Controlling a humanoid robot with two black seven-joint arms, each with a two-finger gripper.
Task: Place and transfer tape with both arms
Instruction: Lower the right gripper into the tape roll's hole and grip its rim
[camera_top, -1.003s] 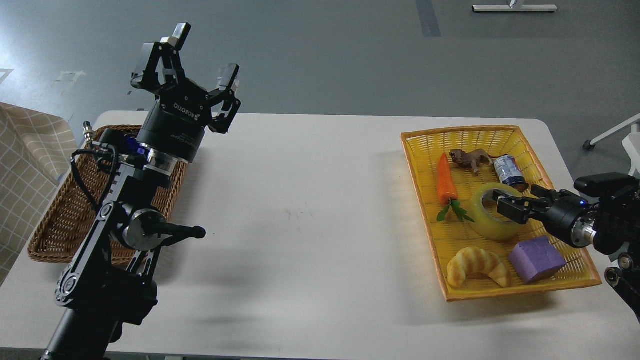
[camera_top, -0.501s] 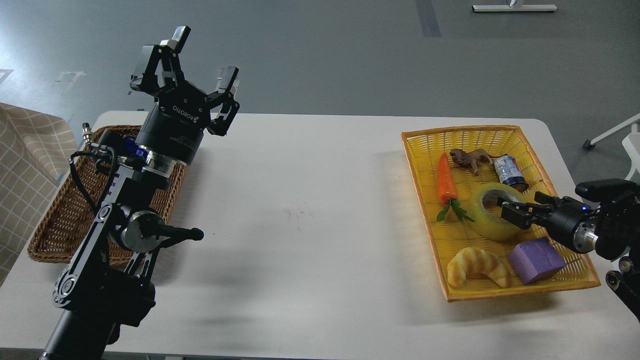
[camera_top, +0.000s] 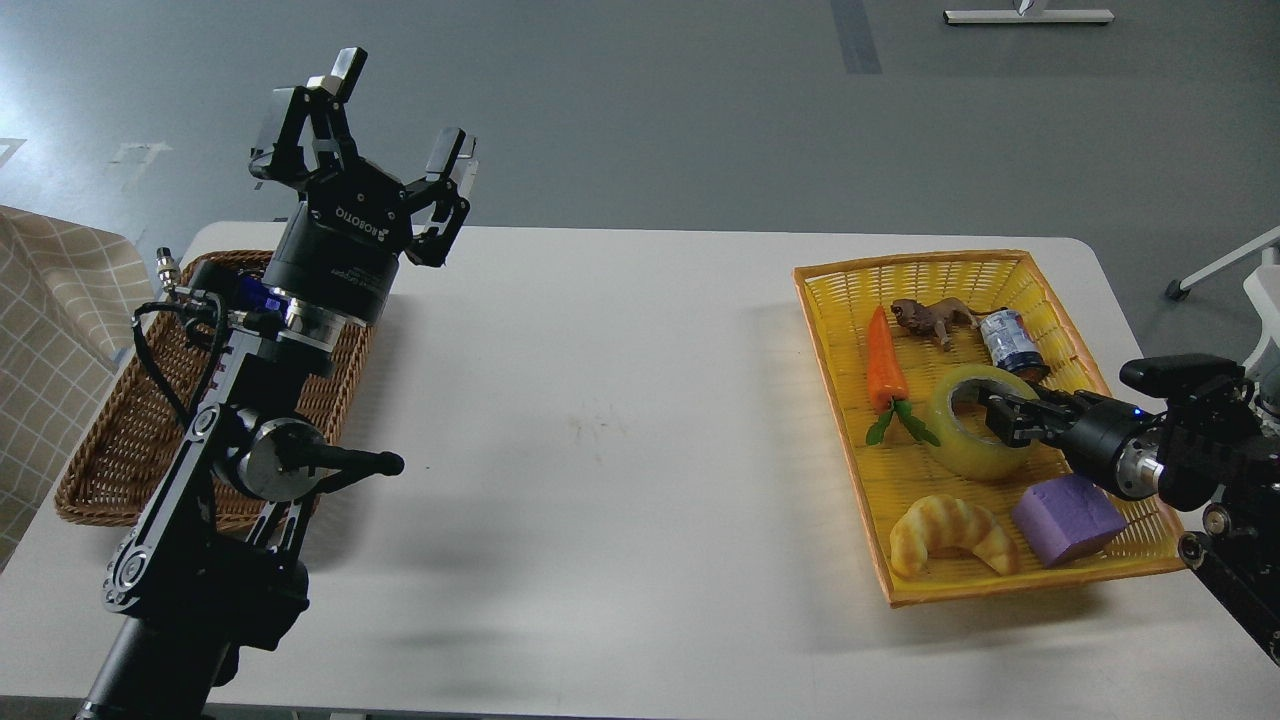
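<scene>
Inside the yellow basket (camera_top: 1000, 585) at table right, the tape (camera_top: 975, 440) lies flat, core hole facing up, between the toy carrot (camera_top: 884, 362) and the purple block (camera_top: 1068, 520), with the croissant (camera_top: 952, 535) nearer me. Right gripper (camera_top: 1000, 418) reaches in low from the right, fingertips at the roll's near-side wall and rim; one finger appears to sit over the core hole, likely to pinch the wall. Fingers too dark and foreshortened: cannot tell whether they have closed on it. Left gripper (camera_top: 385, 120) is raised above the brown wicker basket (camera_top: 100, 470), jaws spread wide, holding nothing, probably waiting to receive the roll. Tape not yet lifted.
</scene>
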